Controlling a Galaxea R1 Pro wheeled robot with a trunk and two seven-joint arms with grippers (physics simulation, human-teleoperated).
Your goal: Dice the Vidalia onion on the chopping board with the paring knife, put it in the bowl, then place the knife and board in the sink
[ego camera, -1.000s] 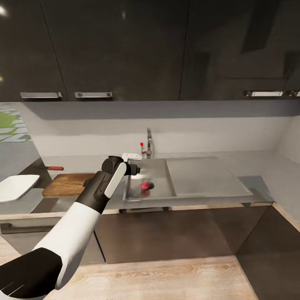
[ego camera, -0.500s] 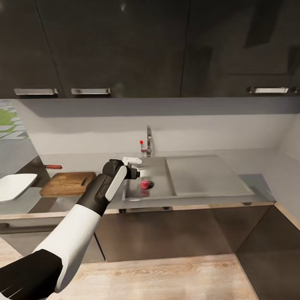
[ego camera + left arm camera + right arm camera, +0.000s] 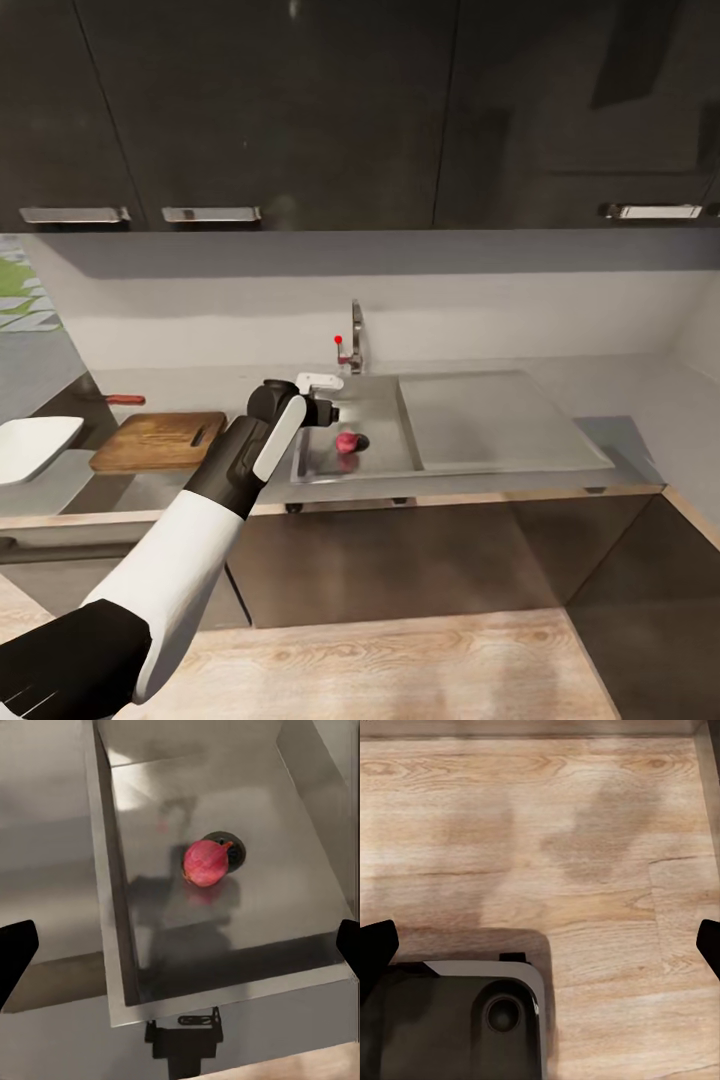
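Fingertips [image 3: 16, 954] of our left gripper [image 3: 180, 952] sit spread wide at the wrist view's two edges, released, nothing between them, aimed down at the Vidalia onion [image 3: 205, 862]. Right gripper [image 3: 540, 945] fingertips [image 3: 378, 945] likewise stand parted and empty, pointing at the wood floor [image 3: 585, 832] with the robot base [image 3: 457, 1020] below. Onion lies on the sink [image 3: 225, 937] bottom, touching or partly over the round drain [image 3: 234, 851], apart from all the basin walls. From the head view our left gripper [image 3: 322, 395] hovers above the sink's left rim, onion [image 3: 347, 441] below and just beyond it, tap [image 3: 355, 335] behind the sink. Left of the sink on the countertop [image 3: 600, 395]: chopping board [image 3: 160, 440], then paring knife [image 3: 122, 400] behind the board, then bowl [image 3: 32, 448] furthest out. We judge the onion light, firm, round and smooth, so it may roll or squirt out of a pinch on the steel. Best hold looks like straight down, pads across its widest middle, clear of the stubby tip. Step in hand: reach down for the pick; dicing not yet begun.
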